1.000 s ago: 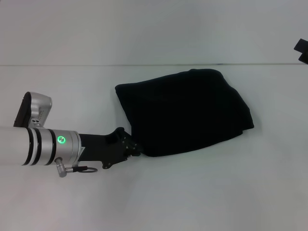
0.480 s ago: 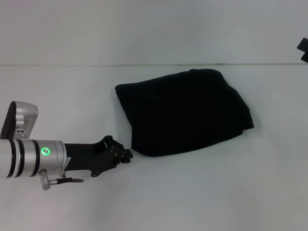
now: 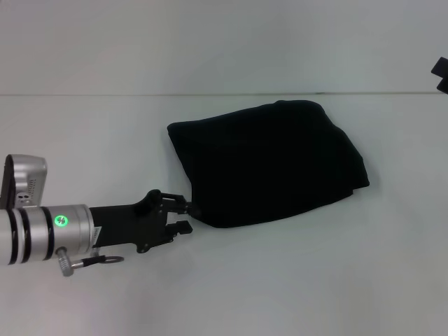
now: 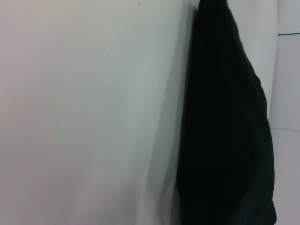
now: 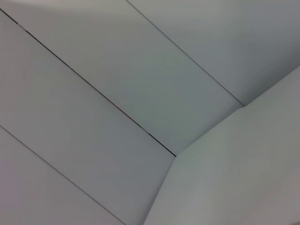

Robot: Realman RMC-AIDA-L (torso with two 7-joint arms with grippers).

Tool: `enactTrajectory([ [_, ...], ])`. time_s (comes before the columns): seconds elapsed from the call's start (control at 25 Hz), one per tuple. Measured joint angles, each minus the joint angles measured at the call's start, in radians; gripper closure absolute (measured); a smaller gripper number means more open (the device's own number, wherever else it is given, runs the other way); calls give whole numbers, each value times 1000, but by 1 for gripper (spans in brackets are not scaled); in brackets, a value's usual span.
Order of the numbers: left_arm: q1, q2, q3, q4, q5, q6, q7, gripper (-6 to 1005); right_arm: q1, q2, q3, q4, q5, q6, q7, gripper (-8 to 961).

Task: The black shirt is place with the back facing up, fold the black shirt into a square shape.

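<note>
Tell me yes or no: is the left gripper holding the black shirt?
No: in the head view the left gripper is open, just off the near-left corner of the black shirt, gripping nothing.

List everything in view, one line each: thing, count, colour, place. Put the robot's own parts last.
black shirt: one, black, folded into a rough block on the table, right of centre in the head view; no lettering shows.
table: one, white, under the shirt and filling most of the head view.
wall: one, pale grey-white, behind the table's far edge.
left gripper: one, black on a silver arm with a green light, low over the table just left of the shirt's near left corner, jaws open, holding nothing.
right gripper: only a black fingertip in view, at the head view's right edge; its wrist camera sees only pale panels.
</note>
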Motion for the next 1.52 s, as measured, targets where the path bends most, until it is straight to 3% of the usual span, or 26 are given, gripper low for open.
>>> enactTrajectory([
  [0.44, -50, -11, 25, -30, 5, -100, 2, 419, 3, 0, 0, 0, 0, 6, -3, 217],
  [0.76, -59, -22, 47, -24, 5, -123, 10, 428, 7, -1, 4, 0, 0, 7, 0, 217],
  [1.2, -62, -24, 55, -23, -1, -124, 15, 867, 0, -1, 6, 0, 0, 2, 2, 217],
  [1.36, -62, -30, 49, -22, -4, -124, 24, 972, -3, -1, 6, 0, 0, 1, 3, 217],
  [1.52, -60, -29, 48, -18, -4, -109, 42, 972, -3, 0, 6, 0, 0, 0, 3, 217],
])
